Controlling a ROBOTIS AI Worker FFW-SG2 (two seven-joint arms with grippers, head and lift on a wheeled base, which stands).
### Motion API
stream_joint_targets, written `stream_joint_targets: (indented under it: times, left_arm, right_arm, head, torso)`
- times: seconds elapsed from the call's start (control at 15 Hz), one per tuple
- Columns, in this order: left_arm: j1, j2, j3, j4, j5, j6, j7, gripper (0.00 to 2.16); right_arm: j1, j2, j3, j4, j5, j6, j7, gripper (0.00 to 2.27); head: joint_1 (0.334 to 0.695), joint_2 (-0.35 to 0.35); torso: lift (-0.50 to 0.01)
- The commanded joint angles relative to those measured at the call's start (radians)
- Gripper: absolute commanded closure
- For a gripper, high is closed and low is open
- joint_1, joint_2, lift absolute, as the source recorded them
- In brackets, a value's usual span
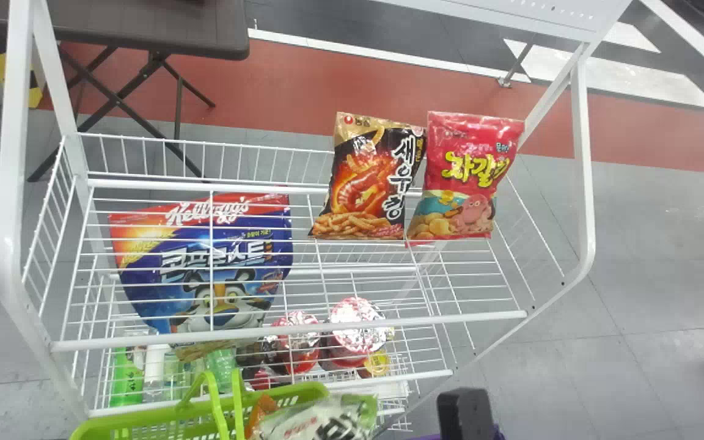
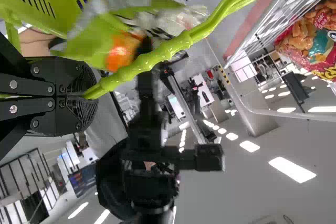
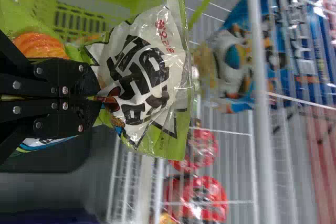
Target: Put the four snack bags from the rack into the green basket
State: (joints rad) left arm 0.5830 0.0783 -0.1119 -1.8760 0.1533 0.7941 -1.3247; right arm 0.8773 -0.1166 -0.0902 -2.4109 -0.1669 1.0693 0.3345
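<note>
Two snack bags, a black-and-orange one (image 1: 369, 180) and a pink-red one (image 1: 465, 177), stand side by side on the rack's upper shelf. The green basket (image 1: 156, 425) is at the bottom left of the head view, an orange bag (image 1: 263, 408) inside it. My right gripper (image 1: 465, 412) shows as a black part at the bottom edge. In the right wrist view the right gripper (image 3: 97, 98) is shut on a white-and-green snack bag (image 3: 142, 72), which hangs beside the basket. My left gripper (image 2: 86, 97) is shut on the basket's handle (image 2: 152, 59).
A blue cereal bag (image 1: 205, 263) leans in the left half of the white wire rack (image 1: 291, 330). Red-lidded cups (image 1: 355, 324) and green bottles (image 1: 124, 379) stand on the lower shelf. Behind the rack is a dark folding table (image 1: 144, 30).
</note>
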Motion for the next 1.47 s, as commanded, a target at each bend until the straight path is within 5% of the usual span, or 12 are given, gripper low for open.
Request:
stream_joint_targets:
  times: [0.0,0.47,0.53,0.6,0.67,0.73,1.2,1.4]
  left_arm:
    - [0.001,0.000,0.000,0.000,-0.001,-0.003,-0.004,2.13]
    - [0.018,-0.002,-0.003,-0.006,-0.001,-0.028,-0.013,2.13]
    - [0.018,-0.002,-0.005,-0.005,-0.001,-0.031,-0.013,2.13]
    - [0.018,-0.002,-0.006,-0.005,-0.001,-0.031,-0.013,2.13]
    - [0.018,-0.002,-0.009,-0.005,-0.003,-0.031,-0.011,2.13]
    - [0.017,-0.002,-0.014,-0.005,-0.006,-0.031,-0.010,2.13]
    - [0.015,-0.002,-0.019,-0.006,-0.008,-0.031,-0.010,2.13]
    - [0.020,-0.002,-0.020,-0.008,-0.009,-0.031,-0.011,2.13]
  right_arm:
    - [0.000,0.000,0.060,0.024,-0.005,-0.048,0.000,2.16]
    - [-0.050,-0.005,0.261,0.095,0.032,-0.174,-0.026,2.14]
    - [-0.061,-0.008,0.261,0.116,0.033,-0.168,-0.025,2.01]
    - [-0.072,-0.011,0.259,0.139,0.033,-0.168,-0.017,1.60]
    - [-0.080,-0.014,0.251,0.154,0.033,-0.174,-0.012,0.68]
    - [-0.080,-0.014,0.239,0.165,0.033,-0.186,-0.008,0.02]
    - [-0.058,-0.009,0.107,0.107,0.010,-0.208,0.032,0.07]
    - [-0.044,0.034,0.017,0.053,-0.051,-0.395,0.044,0.08]
  head:
    - [0.695,-0.350]
    - [0.695,-0.350]
    - [0.695,-0.350]
    - [0.695,-0.350]
    - [0.695,-0.350]
    - [0.695,-0.350]
    - [0.695,-0.350]
    - [0.695,-0.350]
  torso:
    - [-0.006]
    - [-0.006]
    - [-0.006]
    - [-0.006]
    - [-0.006]
    - [-0.006]
    - [-0.006]
    - [-0.006]
